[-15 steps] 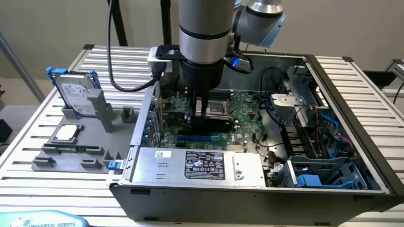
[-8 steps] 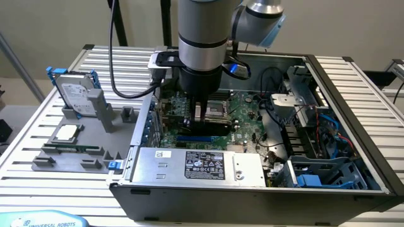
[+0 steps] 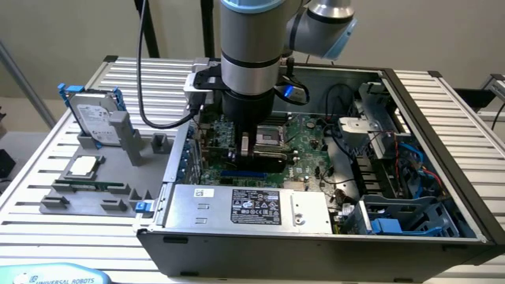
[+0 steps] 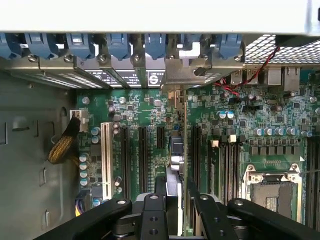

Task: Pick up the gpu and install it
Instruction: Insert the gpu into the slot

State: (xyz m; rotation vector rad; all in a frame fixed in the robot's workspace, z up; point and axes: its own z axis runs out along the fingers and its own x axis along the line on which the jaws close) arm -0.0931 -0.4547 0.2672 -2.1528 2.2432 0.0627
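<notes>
My gripper [image 3: 256, 148] is down inside the open computer case [image 3: 442, 130], over the green motherboard [image 3: 304, 133]. In the wrist view the gpu [image 4: 183, 130] shows edge-on as a thin strip running between my black fingers [image 4: 160, 192]. Its silver end bracket [image 4: 186, 75] stands at the case's rear slot row. The gripper [image 4: 176, 190] is shut on the gpu, which stands upright over an expansion slot beside the black slots [image 4: 142, 155]. In the exterior view the card shows as a dark slab [image 3: 268, 160] under the wrist. How deep it sits in the slot is hidden.
A white slot [image 4: 105, 155] and the CPU socket [image 4: 272, 187] flank the card. The power supply [image 3: 252, 207] fills the case front, and cables [image 3: 379, 154] crowd the exterior view's right. Outside, a grey fixture [image 3: 94, 195] holds a blue-framed hard drive [image 3: 96, 121], a chip [image 3: 85, 167] and a memory stick [image 3: 94, 185].
</notes>
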